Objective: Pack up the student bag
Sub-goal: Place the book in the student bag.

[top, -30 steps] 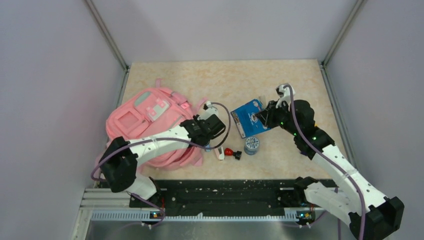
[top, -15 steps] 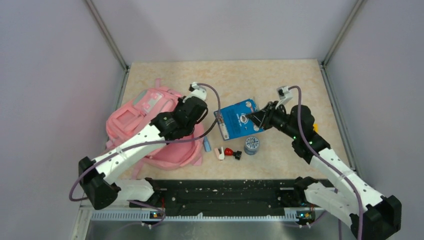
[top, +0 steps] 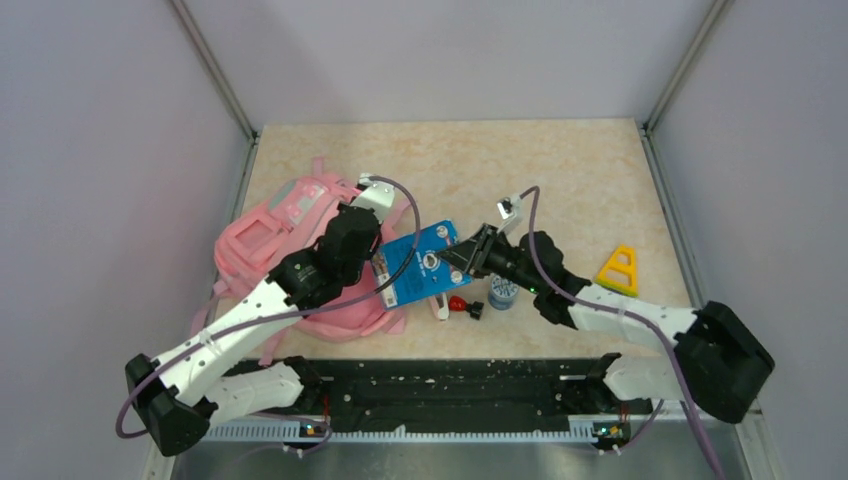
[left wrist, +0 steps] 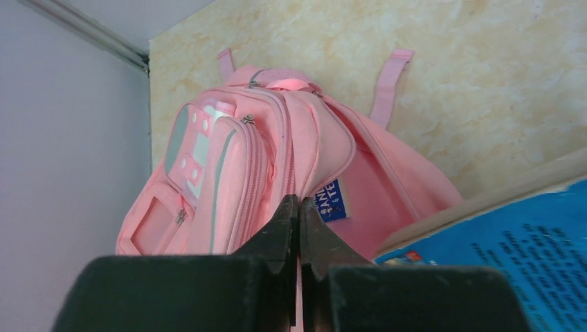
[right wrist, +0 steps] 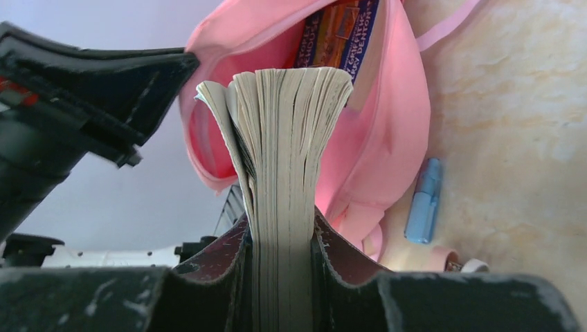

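At the left side of the table [top: 560, 170], the student bag [top: 270, 240] is lying with its mouth facing right. The left arm is reaching diagonally over it, the left gripper [left wrist: 298, 207] pinching its jaws shut on the bag's rim. The right arm is stretching low and leftward, the right gripper [top: 462, 258] clamping its jaws on a blue book [top: 415, 265] at the opening. A blue marker [right wrist: 422, 200] is lying beside the bag.
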Tool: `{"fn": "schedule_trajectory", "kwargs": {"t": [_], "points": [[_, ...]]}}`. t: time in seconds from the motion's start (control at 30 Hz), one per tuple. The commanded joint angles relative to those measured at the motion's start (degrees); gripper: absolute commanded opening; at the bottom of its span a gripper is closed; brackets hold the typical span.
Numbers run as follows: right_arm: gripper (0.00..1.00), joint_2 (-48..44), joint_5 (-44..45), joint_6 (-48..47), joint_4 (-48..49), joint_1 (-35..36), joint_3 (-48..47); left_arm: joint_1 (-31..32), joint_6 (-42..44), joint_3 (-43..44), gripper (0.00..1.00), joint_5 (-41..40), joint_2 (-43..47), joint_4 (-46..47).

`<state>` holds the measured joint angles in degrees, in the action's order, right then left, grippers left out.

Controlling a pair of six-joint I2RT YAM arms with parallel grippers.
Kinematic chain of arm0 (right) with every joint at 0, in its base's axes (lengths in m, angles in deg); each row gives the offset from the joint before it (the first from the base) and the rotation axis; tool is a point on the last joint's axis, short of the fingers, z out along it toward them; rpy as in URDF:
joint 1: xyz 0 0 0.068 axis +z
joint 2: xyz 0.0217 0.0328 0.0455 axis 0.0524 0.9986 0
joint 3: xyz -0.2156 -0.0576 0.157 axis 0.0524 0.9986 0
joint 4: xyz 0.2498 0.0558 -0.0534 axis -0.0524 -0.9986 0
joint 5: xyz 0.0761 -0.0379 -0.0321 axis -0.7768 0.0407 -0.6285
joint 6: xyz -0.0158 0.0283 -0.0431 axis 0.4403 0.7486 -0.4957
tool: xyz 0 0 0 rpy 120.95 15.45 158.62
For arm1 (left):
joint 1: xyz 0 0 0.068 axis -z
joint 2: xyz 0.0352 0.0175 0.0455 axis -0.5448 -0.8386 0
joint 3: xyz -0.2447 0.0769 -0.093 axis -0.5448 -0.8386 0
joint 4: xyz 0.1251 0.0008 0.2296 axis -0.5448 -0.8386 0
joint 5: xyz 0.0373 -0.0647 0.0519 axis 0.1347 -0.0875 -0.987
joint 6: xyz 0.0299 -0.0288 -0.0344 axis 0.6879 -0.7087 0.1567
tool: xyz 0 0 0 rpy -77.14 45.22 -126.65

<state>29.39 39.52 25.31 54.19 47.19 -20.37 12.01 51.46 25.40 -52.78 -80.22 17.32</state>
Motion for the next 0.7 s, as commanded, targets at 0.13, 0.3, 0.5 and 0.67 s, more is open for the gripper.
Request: {"fn": "schedule_trajectory", "kwargs": {"t": [0.13,0.3,0.5,0.67], "points": [[0.0,17.64,4.87,8.88,23.05,2.44,-10.63,-0.28,-3.25,-0.92,0.0,6.41,4.17,10.48],[0.0,30.07,4.86,13.24,30.61,3.13,-17.39,-0.36,-4.53,-1.61,0.0,9.15,4.09,10.8],[0.0,40.71,9.82,11.27,31.58,5.95,-27.76,-0.37,-5.12,-1.96,0.0,10.46,4.86,11.02],[0.0,50.09,15.68,9.88,32.77,7.77,-34.21,-0.44,-5.12,-2.15,0.0,11.48,5.11,11.09]]}}
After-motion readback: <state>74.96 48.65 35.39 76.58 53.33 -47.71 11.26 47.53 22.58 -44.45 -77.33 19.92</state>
